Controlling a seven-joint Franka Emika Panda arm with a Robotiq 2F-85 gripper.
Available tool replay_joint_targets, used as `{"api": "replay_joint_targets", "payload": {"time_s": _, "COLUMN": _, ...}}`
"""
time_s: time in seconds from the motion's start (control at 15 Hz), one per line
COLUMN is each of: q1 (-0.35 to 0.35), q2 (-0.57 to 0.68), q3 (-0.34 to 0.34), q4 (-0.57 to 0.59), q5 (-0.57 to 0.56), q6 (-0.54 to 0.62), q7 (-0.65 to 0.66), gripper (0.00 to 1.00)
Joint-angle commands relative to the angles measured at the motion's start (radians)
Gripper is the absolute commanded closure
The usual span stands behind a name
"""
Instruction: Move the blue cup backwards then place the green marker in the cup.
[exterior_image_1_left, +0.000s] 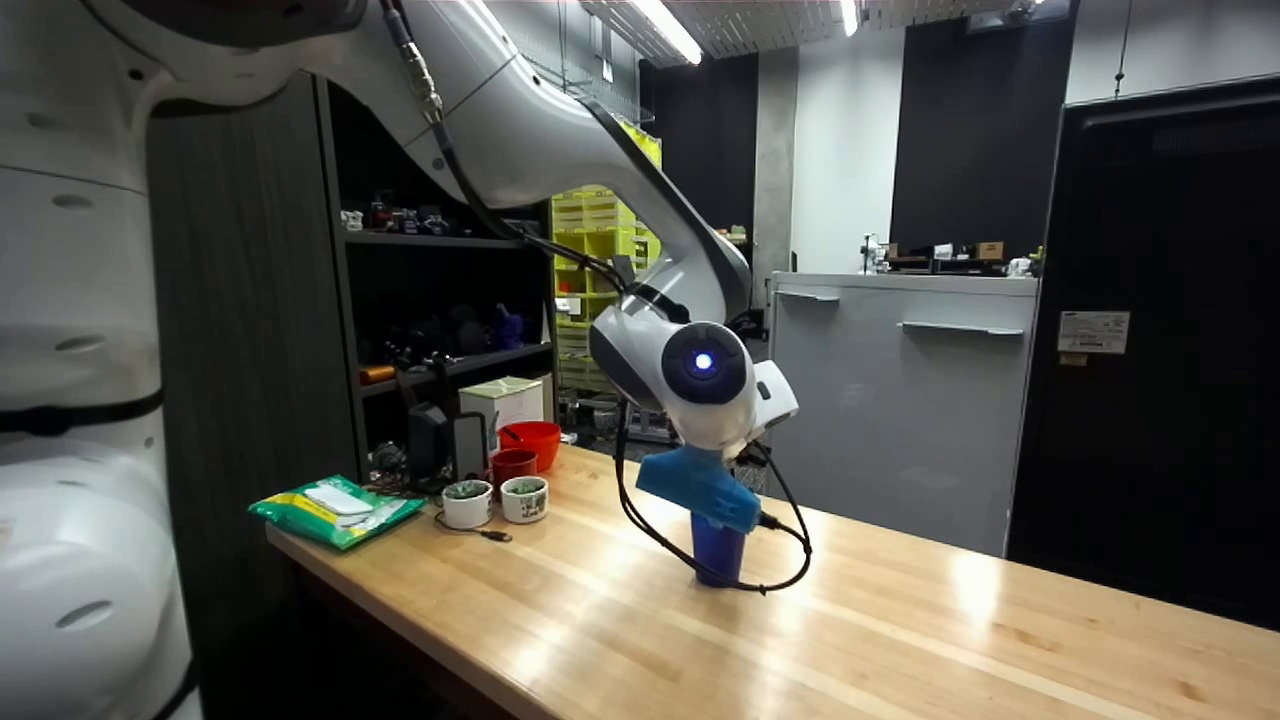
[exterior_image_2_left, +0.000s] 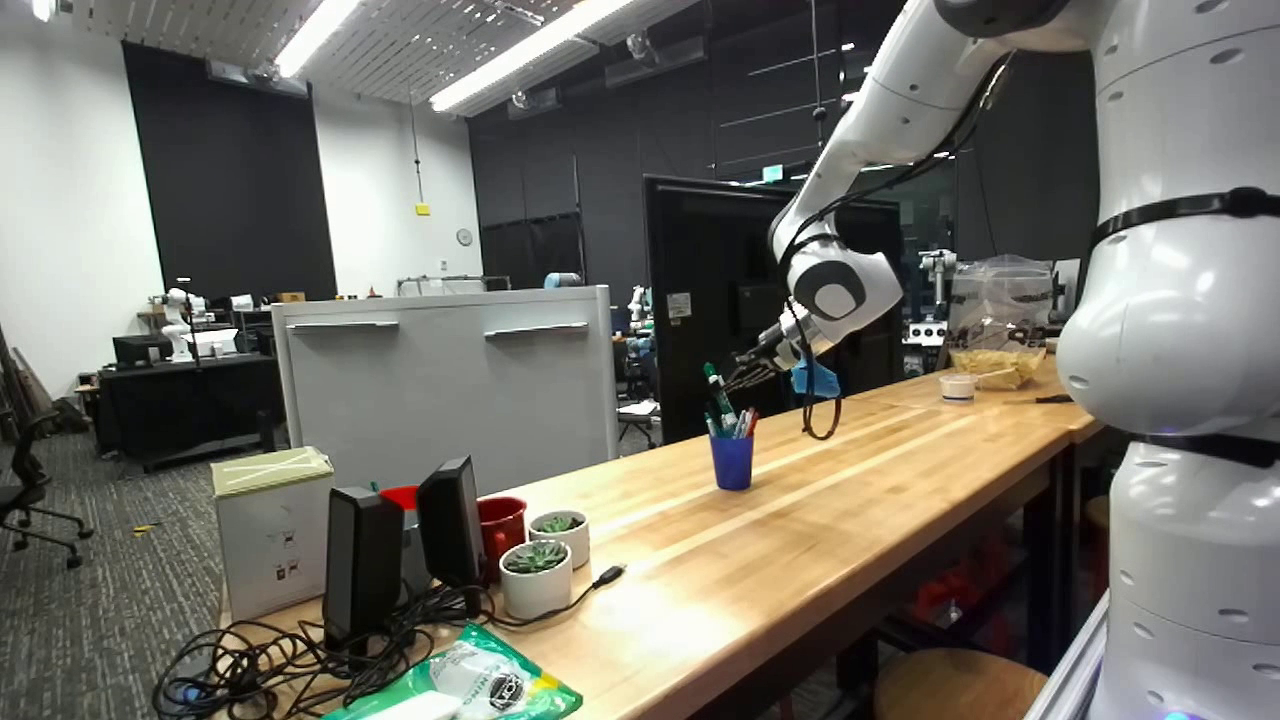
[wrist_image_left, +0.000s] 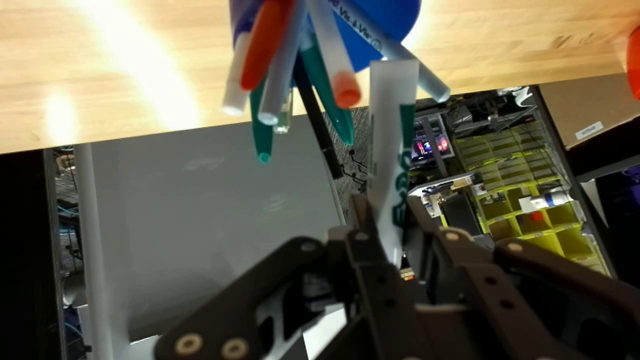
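Along the near end of the wooden table (exterior_image_2_left: 620, 640), in an exterior view, a green packet (exterior_image_2_left: 500, 678) lies beside tangled black cables (exterior_image_2_left: 245, 680) and two black speakers (exterior_image_2_left: 365, 560). A little farther on, two white pots (exterior_image_2_left: 538, 592) with small plants (exterior_image_2_left: 540, 556) stand just beside a red mug (exterior_image_2_left: 505, 525). Well beyond them the blue cup (exterior_image_2_left: 732, 465) stands upright on the table, with several pens (exterior_image_2_left: 743, 425) sticking up out of it. Over the cup, the gripper (exterior_image_2_left: 735, 380) is pinched on the green marker (wrist_image_left: 391, 140); in the wrist view its white barrel with green lettering is caught at the end of the gripper. The marker slants, its lower end by the pens, and I cannot tell whether that end is inside the rim. Farther back stands a grey partition (exterior_image_2_left: 450, 390), and past it another robot arm (exterior_image_2_left: 178, 322) on a black bench (exterior_image_2_left: 205, 405) before a white wall (exterior_image_2_left: 75, 200)
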Motion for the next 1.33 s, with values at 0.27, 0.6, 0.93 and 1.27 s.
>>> {"api": "replay_joint_targets", "payload": {"time_s": 0.27, "q1": 0.038, "q2": 0.003, "q3": -0.067, "q4": -0.005, "q5": 0.025, "q6": -0.067, "q7": -0.079, "gripper": 0.95}}
{"api": "replay_joint_targets", "payload": {"time_s": 0.6, "q1": 0.051, "q2": 0.013, "q3": -0.073, "q4": 0.001, "q5": -0.004, "q6": -0.053, "q7": -0.048, "gripper": 0.81}}
{"api": "replay_joint_targets", "payload": {"time_s": 0.93, "q1": 0.051, "q2": 0.014, "q3": -0.074, "q4": 0.001, "q5": -0.004, "q6": -0.053, "q7": -0.051, "gripper": 0.81}}
{"api": "replay_joint_targets", "payload": {"time_s": 1.27, "q1": 0.051, "q2": 0.014, "q3": -0.074, "q4": 0.001, "q5": -0.004, "q6": -0.053, "q7": -0.052, "gripper": 0.95}}
